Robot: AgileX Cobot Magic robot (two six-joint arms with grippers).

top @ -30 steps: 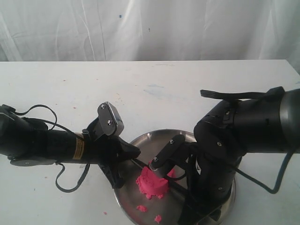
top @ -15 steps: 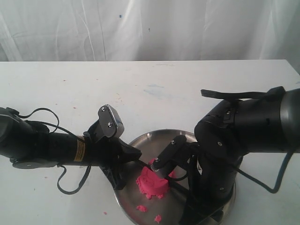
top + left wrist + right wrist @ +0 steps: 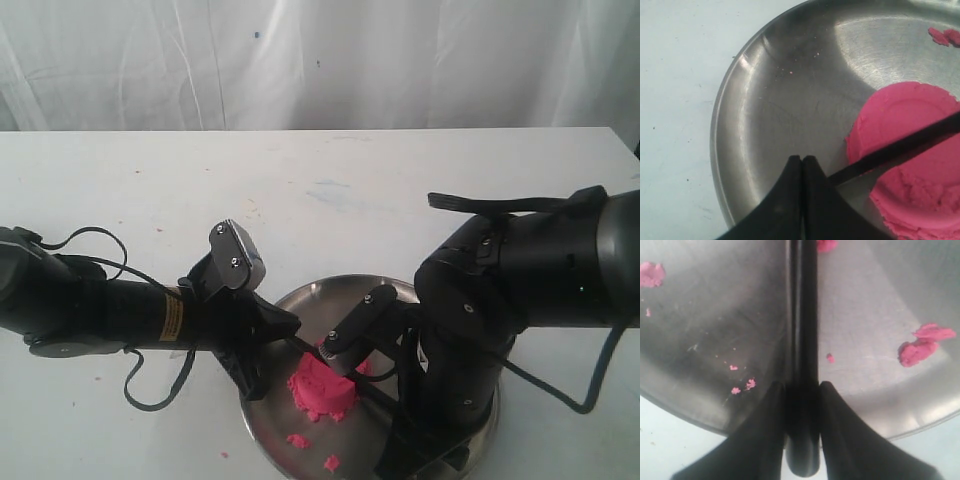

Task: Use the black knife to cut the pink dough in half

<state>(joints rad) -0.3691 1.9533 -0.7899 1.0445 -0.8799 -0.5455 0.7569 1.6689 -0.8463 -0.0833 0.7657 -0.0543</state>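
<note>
Pink dough (image 3: 322, 386): one round mound on the steel plate (image 3: 300, 305), toward the plate's left half in the exterior view; flat moulded top with a raised rim, crumbly at one side in the left wrist view (image 3: 912, 165).
Black knife (image 3: 900, 147): laid across the top of the mound, blade running from the left gripper's tips over the dough and out of the left wrist view; handle (image 3: 803, 340) running straight between the right gripper's fingers.
Left gripper (image 3: 802, 161): closed, fingertips pressed together at the blade's near end; whether the tip is actually pinched between them cannot be told; just beside the mound, over bare plate.
Right gripper (image 3: 802, 387): closed around the knife handle, one finger on each side; held over the plate's rim, on the far side of the mound from the left gripper.
Crumbs (image 3: 922, 347): small pink bits scattered over the plate, two also visible near the front rim in the exterior view (image 3: 298, 441).
Table (image 3: 350, 190): white, under plate and both arms.
</note>
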